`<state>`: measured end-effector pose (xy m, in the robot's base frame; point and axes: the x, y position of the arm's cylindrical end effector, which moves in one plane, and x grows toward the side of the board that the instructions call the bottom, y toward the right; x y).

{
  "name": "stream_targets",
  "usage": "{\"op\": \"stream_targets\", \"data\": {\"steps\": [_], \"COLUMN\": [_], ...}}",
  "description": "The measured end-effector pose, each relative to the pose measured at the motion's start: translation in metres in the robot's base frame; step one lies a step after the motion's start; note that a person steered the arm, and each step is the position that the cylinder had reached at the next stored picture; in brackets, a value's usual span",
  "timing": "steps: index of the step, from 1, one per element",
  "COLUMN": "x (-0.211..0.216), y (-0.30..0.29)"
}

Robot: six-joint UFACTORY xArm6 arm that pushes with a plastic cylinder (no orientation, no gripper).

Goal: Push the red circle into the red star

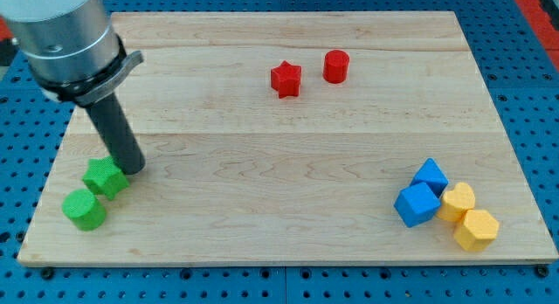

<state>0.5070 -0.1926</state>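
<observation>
The red circle (pixel 336 66) sat near the view's top, a little right of centre, on the wooden board (pixel 262 208); the red star (pixel 286 79) lay just to its left and slightly lower, the two close but apart, with a narrow strip of bare wood showing between them.

Far from both, toward the view's lower left, my tip (pixel 133 168) rested on the board; the arm carried no jaws to spread or press together, only the straight dark rod, which held nothing. Its lower end stood right against the upper right edge of a green block (pixel 105 176), which looked star-like or many-sided, though the exact shape could not be made out; whether rod and block truly touched could not be told, but no gap was visible. A second green block (pixel 85 209), rounder, sat just below and left of the first, close against it.

Well apart, at the view's lower right, four blocks were huddled together: two blue blocks, one (pixel 430 176) above the other (pixel 416 203), and two yellow blocks (pixel 458 201) (pixel 476 229) beside them on the right, the lower one nearest the board's edge.
</observation>
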Motion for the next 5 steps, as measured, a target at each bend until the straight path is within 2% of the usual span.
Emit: {"op": "stream_targets", "data": {"steps": [1,2,3,5], "x": [0.033,-0.003,-0.059,-0.136], "y": [0.0,0.049,0.132,0.31]}}
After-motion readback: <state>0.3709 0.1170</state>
